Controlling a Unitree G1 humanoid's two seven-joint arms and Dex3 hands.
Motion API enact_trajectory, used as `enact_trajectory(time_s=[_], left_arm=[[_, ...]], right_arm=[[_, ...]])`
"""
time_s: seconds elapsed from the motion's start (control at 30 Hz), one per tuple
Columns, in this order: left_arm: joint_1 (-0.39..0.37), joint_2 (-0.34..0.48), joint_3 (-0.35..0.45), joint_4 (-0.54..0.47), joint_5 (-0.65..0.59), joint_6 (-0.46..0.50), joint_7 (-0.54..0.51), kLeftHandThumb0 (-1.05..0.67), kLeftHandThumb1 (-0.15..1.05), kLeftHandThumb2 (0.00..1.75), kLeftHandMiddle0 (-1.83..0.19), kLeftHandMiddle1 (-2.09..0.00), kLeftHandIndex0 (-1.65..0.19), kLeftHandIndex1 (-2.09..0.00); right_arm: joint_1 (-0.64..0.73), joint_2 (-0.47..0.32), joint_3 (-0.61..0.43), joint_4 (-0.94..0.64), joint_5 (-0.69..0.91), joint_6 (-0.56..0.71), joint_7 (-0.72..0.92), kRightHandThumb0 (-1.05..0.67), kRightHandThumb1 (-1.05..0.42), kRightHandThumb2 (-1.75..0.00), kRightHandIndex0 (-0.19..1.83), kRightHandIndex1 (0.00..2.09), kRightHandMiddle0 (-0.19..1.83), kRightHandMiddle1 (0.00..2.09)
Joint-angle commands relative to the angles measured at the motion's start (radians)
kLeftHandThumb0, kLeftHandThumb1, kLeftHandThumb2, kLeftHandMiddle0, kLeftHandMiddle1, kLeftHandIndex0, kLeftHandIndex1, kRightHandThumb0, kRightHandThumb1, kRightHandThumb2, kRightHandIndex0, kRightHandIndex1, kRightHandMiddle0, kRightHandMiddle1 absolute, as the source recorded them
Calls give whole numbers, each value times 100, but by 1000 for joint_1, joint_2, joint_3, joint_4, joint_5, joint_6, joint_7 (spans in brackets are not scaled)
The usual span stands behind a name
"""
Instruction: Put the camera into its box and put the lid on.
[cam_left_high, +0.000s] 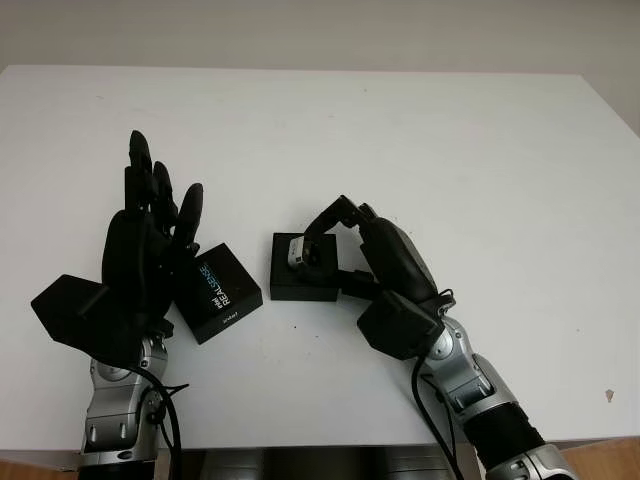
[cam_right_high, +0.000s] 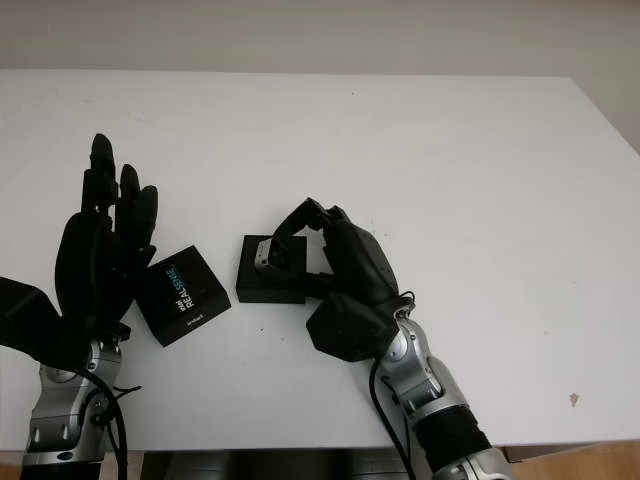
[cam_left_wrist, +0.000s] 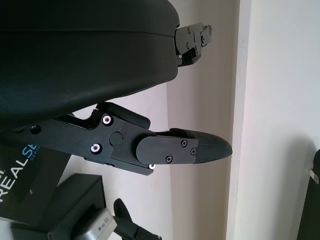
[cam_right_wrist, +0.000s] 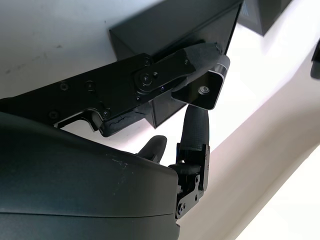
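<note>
right hand (cam_left_high: 322, 238) clamped on the small silver-grey rectangular camera (cam_left_high: 297, 251), fingers pinching it from above and from the side. camera held right over the open black square box base (cam_left_high: 303, 268), not fully seated, though hard to say whether its lower part is already inside the recess. box base sitting on the white table (cam_left_high: 400, 130), near the middle, just beside the flat black box lid with blue-and-white lettering (cam_left_high: 217, 292).

left hand (cam_left_high: 150, 230) raised, open, holding nothing, hovering at the lid's left edge; contact with the lid not clear.

judging progress: first half nearly done, with camera over the box, not yet released. left to do: settling the camera flat, letting go, pulling the right hand clear, then picking up the lid, lying printed face up and turned at an angle to the base, squaring it with the base and pressing it down. lid step not yet begun.
</note>
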Motion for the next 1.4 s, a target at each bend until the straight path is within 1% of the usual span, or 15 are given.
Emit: enact_trajectory(time_s=[0.0, 0.13, 0.3, 0.47, 0.63, 0.8, 0.93, 1.0, 1.07, 1.13, 1.23, 1.37], left_arm=[[-9, -3, -5, -14, 2, -2, 2, -59, 105, 34, 18, -5, 18, -4], [-10, -6, -3, -8, -10, -4, -5, -61, 105, 31, 18, -5, 18, -4], [-5, -5, -6, -11, -7, -1, -2, -60, 105, 33, 18, -6, 18, -4], [-4, -4, -9, -9, -6, -2, -1, -60, 105, 33, 18, -5, 18, -4], [-2, -4, -14, -12, 0, 0, 0, -59, 105, 34, 18, -5, 19, -4], [-1, -4, -15, -15, -4, 5, -5, -59, 105, 35, 19, -3, 19, -1], [-1, -9, -16, -20, -3, 8, 2, -59, 105, 35, 19, -3, 18, -2], [1, -9, -17, -22, 0, 8, 3, -59, 105, 34, 19, -4, 18, -2], [2, -9, -19, -23, 1, 7, 1, -59, 105, 35, 19, -4, 18, -2], [2, -11, -20, -23, -1, 6, -1, -59, 105, 35, 19, -4, 19, -1], [0, -15, -21, -22, 1, 5, 3, -58, 105, 36, 19, -3, 19, -1], [-2, -16, -22, -22, 3, 5, 6, -58, 105, 36, 19, -3, 19, -1]], right_arm=[[-12, 8, -20, -14, 11, 9, -3, -38, -94, -5, 13, 80, 37, 155], [-20, 11, -27, -11, 21, -1, -8, -38, -94, -5, 15, 79, 38, 154], [-28, 22, -44, -27, 54, 3, 12, -39, -95, -6, 16, 76, 38, 152], [-50, 30, -62, -58, 82, 12, 28, -43, -95, -5, 17, 74, 41, 154], [-66, 40, -86, -124, 142, 54, 88, -43, -94, -5, 17, 76, 40, 155], [-69, 40, -102, -189, 194, 117, 156, -47, -95, -6, 15, 85, 39, 157], [-85, 7, -113, -231, 225, 175, 241, -49, -96, -6, 11, 84, 39, 157], [-102, -19, -119, -246, 243, 215, 302, -51, -97, -6, 11, 80, 38, 157], [-122, -48, -123, -271, 260, 284, 370, -52, -97, -6, 11, 75, 36, 157], [-142, -81, -121, -292, 268, 342, 433, -54, -98, -6, 12, 69, 36, 159], [-172, -123, -115, -301, 266, 390, 503, -56, -97, -5, 17, 64, 39, 159], [-198, -158, -98, -329, 244, 471, 558, -54, -95, -5, 26, 49, 43, 157]])
